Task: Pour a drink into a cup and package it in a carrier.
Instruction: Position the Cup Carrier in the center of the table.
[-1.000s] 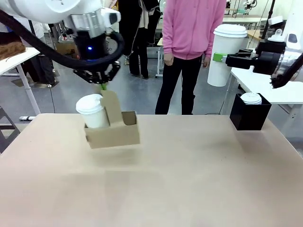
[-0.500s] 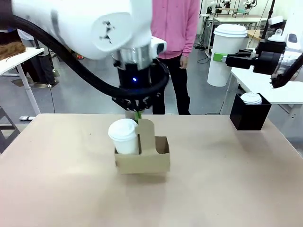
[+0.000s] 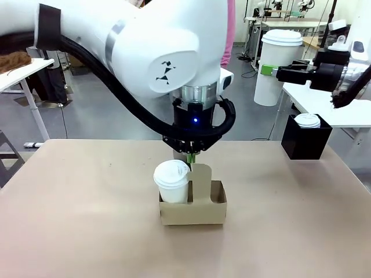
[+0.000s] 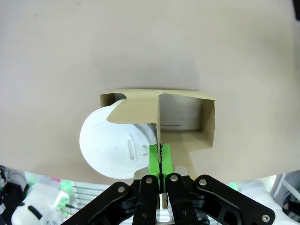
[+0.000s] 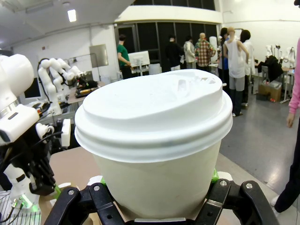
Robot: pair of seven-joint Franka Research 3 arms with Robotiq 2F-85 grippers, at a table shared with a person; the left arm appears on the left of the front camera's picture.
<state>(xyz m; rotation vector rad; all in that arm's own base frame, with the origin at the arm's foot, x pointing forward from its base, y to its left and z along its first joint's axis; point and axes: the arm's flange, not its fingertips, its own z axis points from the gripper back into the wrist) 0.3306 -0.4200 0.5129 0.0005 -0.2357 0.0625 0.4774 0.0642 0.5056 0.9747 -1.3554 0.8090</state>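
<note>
The carrier [image 3: 194,209] sits at the middle of the table [image 3: 69,231], with one lidded cup [image 3: 172,180] in its left slot and the other slot bare. The left gripper [image 3: 193,157] is pinched tight on the carrier's handle tab [image 3: 200,182]. Above the table's right edge, the right gripper [image 3: 272,70] clasps a second cup [image 3: 282,66]. A third white lid shows in the black box [image 3: 305,145].

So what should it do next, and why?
Probably carry the lidded cup held by the right gripper over to the carrier, into its empty slot. The left gripper pinches the handle tab, and one slot already holds a white cup.
</note>
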